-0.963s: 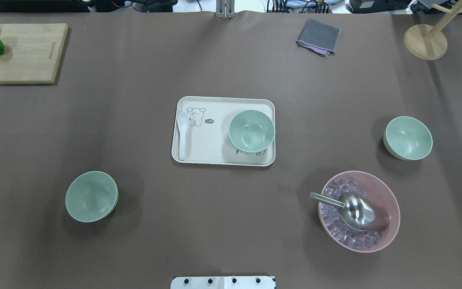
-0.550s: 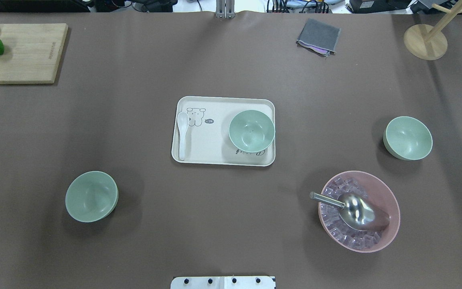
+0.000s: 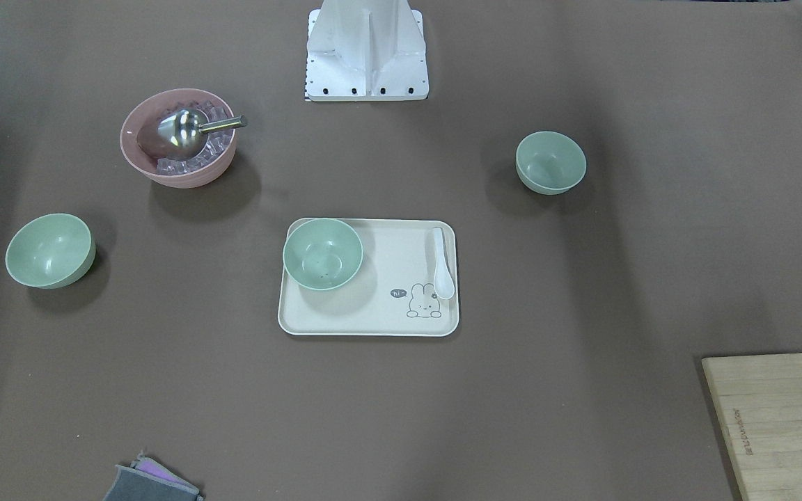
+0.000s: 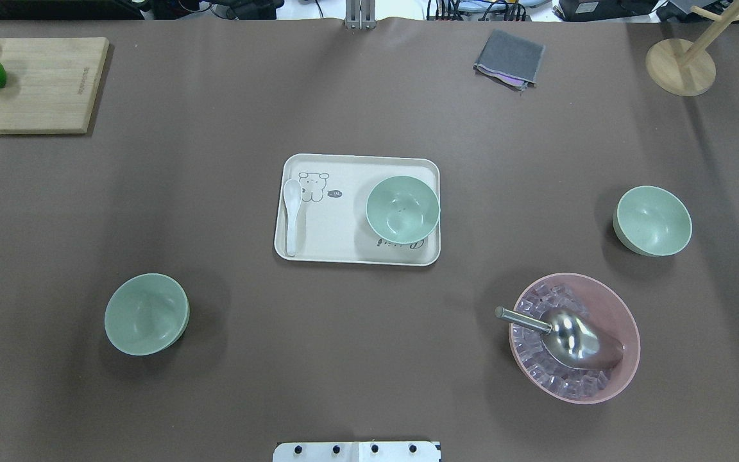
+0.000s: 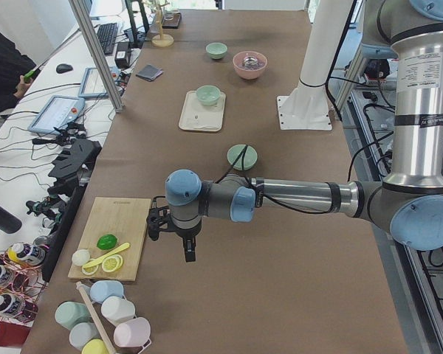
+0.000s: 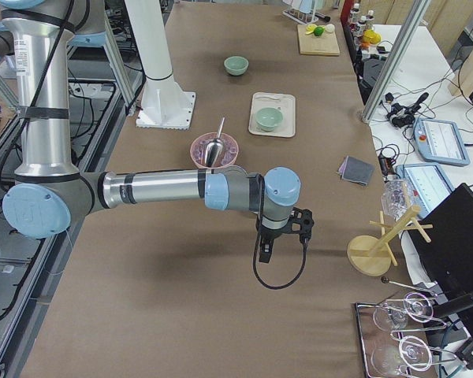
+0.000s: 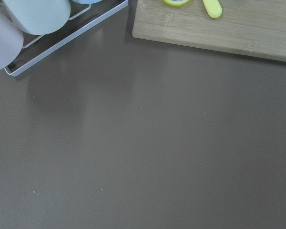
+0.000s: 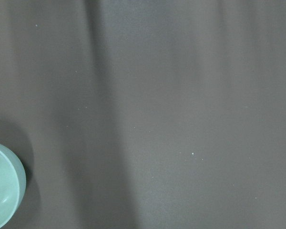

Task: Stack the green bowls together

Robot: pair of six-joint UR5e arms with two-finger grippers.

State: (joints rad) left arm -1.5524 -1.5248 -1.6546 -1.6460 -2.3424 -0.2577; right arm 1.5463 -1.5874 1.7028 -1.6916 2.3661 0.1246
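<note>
Three pale green bowls stand apart on the brown table. One green bowl (image 4: 146,314) is at the near left. One green bowl (image 4: 402,209) sits on the cream tray (image 4: 344,253) in the middle. One green bowl (image 4: 652,220) is at the right, and its rim shows in the right wrist view (image 8: 2,186). My left gripper (image 5: 186,251) hangs over the table's left end beside the cutting board. My right gripper (image 6: 266,250) hangs over the right end. Both show only in the side views, so I cannot tell whether they are open or shut.
A pink bowl (image 4: 575,338) with ice cubes and a metal scoop stands near the right green bowl. A white spoon (image 4: 291,215) lies on the tray. A cutting board (image 4: 36,83), a grey cloth (image 4: 509,58) and a wooden stand (image 4: 680,66) line the far edge.
</note>
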